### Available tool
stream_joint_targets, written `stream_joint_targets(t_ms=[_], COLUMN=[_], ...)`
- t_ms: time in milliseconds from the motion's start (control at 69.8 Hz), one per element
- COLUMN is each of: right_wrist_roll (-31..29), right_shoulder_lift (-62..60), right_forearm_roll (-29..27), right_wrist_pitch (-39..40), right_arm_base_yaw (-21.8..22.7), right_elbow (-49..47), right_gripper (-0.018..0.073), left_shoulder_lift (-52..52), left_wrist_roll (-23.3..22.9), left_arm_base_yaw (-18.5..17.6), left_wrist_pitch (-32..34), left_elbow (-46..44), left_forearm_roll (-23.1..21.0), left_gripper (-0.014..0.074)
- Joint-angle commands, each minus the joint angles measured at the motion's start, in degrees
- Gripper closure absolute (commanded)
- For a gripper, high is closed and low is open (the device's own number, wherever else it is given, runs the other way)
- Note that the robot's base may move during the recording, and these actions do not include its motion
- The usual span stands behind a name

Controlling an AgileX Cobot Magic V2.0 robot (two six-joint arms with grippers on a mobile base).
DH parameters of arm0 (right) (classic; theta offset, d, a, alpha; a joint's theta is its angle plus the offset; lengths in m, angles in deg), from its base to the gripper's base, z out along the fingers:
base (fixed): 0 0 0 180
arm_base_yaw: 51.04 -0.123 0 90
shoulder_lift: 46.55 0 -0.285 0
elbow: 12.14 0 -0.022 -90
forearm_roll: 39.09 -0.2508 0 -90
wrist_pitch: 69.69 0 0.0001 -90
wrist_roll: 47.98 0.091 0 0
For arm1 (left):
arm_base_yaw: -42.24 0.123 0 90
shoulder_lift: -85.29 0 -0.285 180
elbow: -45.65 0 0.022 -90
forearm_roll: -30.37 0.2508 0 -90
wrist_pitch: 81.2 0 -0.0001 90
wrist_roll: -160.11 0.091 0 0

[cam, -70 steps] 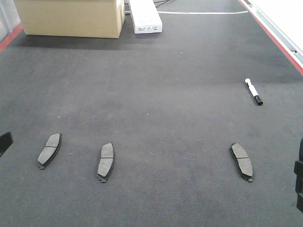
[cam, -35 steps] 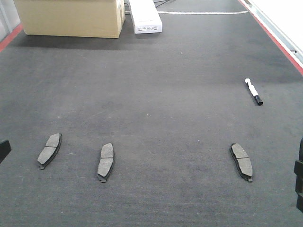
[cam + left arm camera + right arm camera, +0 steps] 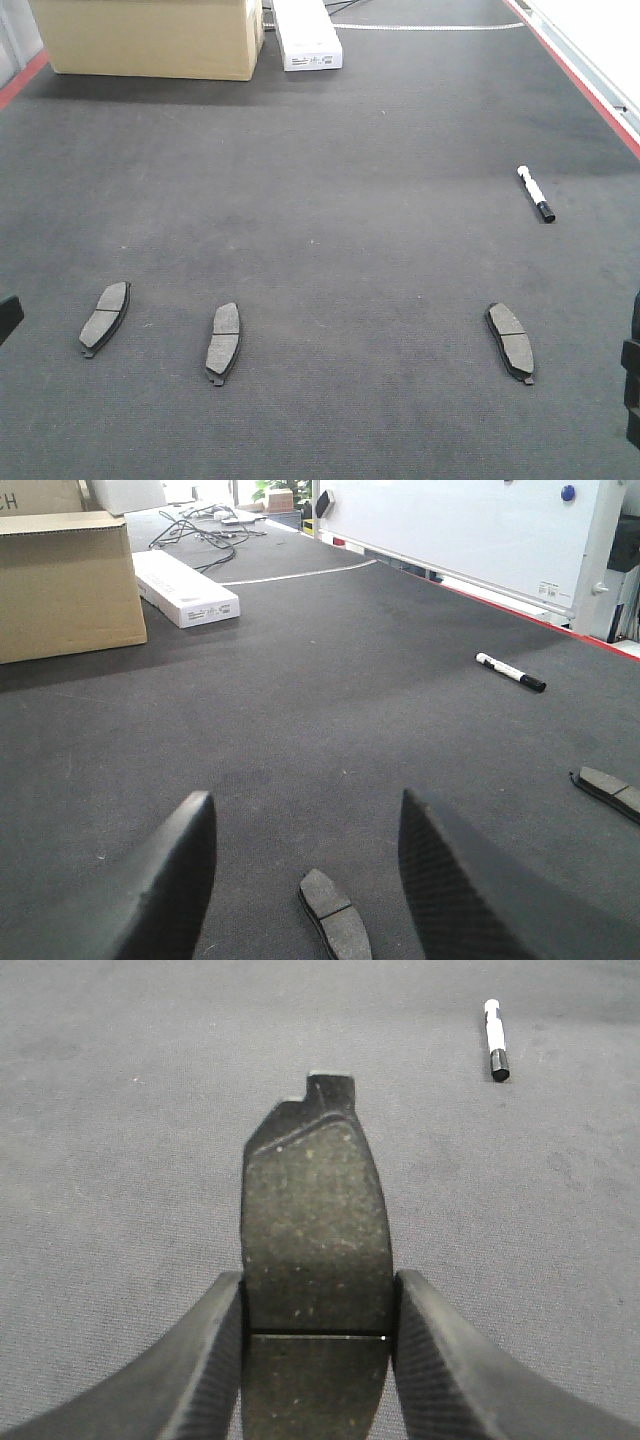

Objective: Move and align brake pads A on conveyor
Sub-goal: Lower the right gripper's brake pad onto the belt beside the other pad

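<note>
The conveyor (image 3: 330, 180) was the biggest thing there, a wide dark-grey belt with a rough surface and red strips along its edges. At its far end stood a cardboard box (image 3: 150, 38), and just beside it lay a long white box (image 3: 306, 35). Beyond the belt's right edge, the left wrist view showed a whiteboard (image 3: 470, 530).

The left tool (image 3: 305, 865) hung low over the belt with its fingers (image 3: 175, 880) wide apart and holding nothing; one brake pad (image 3: 335, 915) lay flat on the belt between them. The right tool (image 3: 318, 1335) was clamped on another brake pad (image 3: 318, 1230), with its end tab pointing away from the camera.

Three brake pads lay in a loose row on the near part of the belt: one at the left (image 3: 105, 317), one near it (image 3: 223, 341), and one well apart at the right (image 3: 510, 341). A white marker pen (image 3: 535, 194) with a black cap lay farther back on the right.
</note>
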Motion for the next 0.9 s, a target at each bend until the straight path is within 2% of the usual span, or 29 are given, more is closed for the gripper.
stream_joint_targets(t_ms=[0, 215, 315, 702, 788, 888], right_wrist_roll=[-0.3, -0.2, -1.1, -28.4, -30.6, -28.8], right_shoulder_lift=[0.0, 0.6, 3.9, 26.9, 32.2, 38.0], right_forearm_roll=[1.0, -0.2, -4.8, -31.8, -33.8, -32.9], right_wrist_pitch=[5.9, 10.1, 10.7, 8.9, 8.1, 8.0], right_arm_base_yaw=[0.2, 0.2, 0.2, 0.1, -1.9, -5.9], right_elbow=[-1.7, -2.4, -4.8, -17.4, -20.7, -24.1], right_gripper=[0.0561, 0.0561, 0.0557, 0.054, 0.0539, 0.0536], left_shoulder_lift=[-0.3, -0.3, -0.3, -0.3, -0.3, -0.3], left_wrist_roll=[-0.1, -0.1, -0.1, -0.1, -0.1, -0.1], left_arm_base_yaw=[-0.1, -0.1, -0.1, -0.1, -0.1, -0.1], left_wrist_pitch=[4.1, 4.1, 4.1, 4.1, 4.1, 4.1], left_elbow=[-1.7, -1.7, -1.7, -1.7, -1.7, -1.7], left_forearm_roll=[0.2, 0.2, 0.2, 0.2, 0.2, 0.2], left_gripper=[0.0188, 0.0188, 0.0188, 0.0188, 0.0188, 0.0188])
